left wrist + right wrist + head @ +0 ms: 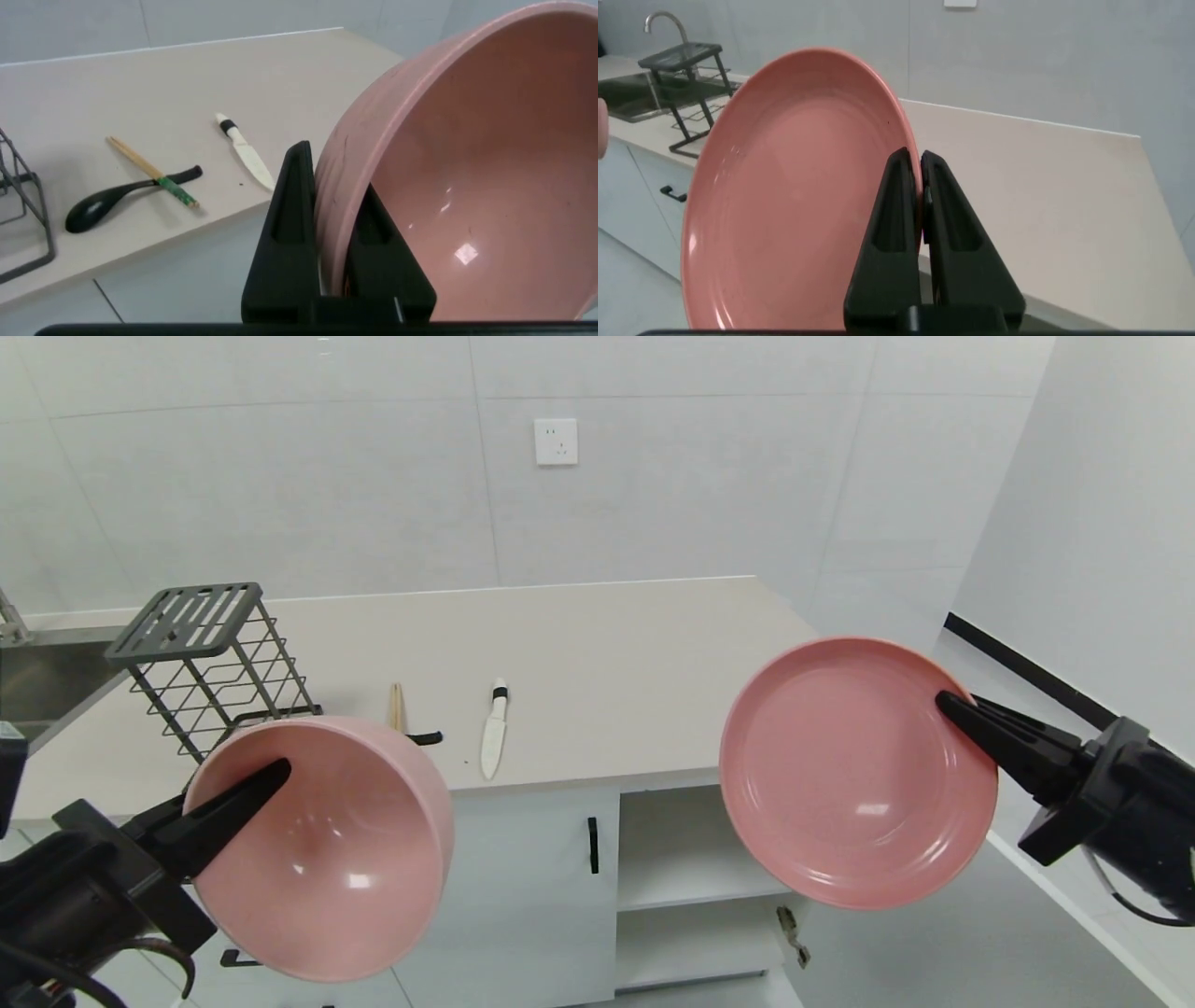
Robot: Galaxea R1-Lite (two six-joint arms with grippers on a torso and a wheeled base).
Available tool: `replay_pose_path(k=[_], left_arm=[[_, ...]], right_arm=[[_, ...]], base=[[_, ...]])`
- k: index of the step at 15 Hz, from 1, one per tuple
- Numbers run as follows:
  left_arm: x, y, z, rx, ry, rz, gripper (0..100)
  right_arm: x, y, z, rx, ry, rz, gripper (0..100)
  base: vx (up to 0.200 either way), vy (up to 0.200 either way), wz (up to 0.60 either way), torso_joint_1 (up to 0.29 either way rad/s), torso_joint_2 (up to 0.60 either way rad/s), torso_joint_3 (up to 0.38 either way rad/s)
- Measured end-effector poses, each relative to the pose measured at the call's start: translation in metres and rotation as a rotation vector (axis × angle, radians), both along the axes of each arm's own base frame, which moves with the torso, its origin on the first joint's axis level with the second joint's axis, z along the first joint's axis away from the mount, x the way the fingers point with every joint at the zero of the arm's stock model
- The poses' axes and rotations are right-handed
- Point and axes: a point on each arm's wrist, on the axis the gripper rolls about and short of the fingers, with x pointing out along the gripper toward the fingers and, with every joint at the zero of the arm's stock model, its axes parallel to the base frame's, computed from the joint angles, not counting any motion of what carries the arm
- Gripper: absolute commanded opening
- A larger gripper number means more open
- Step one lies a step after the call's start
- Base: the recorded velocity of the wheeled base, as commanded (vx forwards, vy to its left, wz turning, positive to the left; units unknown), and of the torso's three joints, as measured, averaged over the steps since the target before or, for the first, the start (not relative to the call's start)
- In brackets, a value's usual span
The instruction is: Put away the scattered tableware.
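Observation:
My left gripper (266, 782) (332, 201) is shut on the rim of a pink bowl (336, 849) (467, 168), held tilted in the air in front of the counter at the left. At the right, my right gripper (950, 705) (920, 173) is shut on the rim of a pink plate (854, 770) (785, 196), also held up and tilted, in front of the counter's right end. On the counter lie a white knife (493, 733) (245, 154), wooden chopsticks (396, 706) (149, 170) and a black spoon (117, 198).
A black wire rack (210, 663) (691, 79) stands at the counter's left, beside a sink (42, 677) (635, 93) with a tap. Below the counter (597, 653) are a closed cabinet door (532, 896) and open shelves (700, 877).

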Motion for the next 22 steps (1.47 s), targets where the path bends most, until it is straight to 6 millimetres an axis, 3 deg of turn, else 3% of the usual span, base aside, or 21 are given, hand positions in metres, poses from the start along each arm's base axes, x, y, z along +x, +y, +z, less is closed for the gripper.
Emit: replay_pose_path(k=[22], left_arm=[[0.0022, -0.0009, -0.0050, 0.011, 0.028, -0.005, 0]], right_arm=[[0.0021, 0.0037, -0.0072, -0.011, 0.037, 0.016, 0]], base=[[0.000, 0.000, 0.00, -0.261, 0.48, 0.222]])
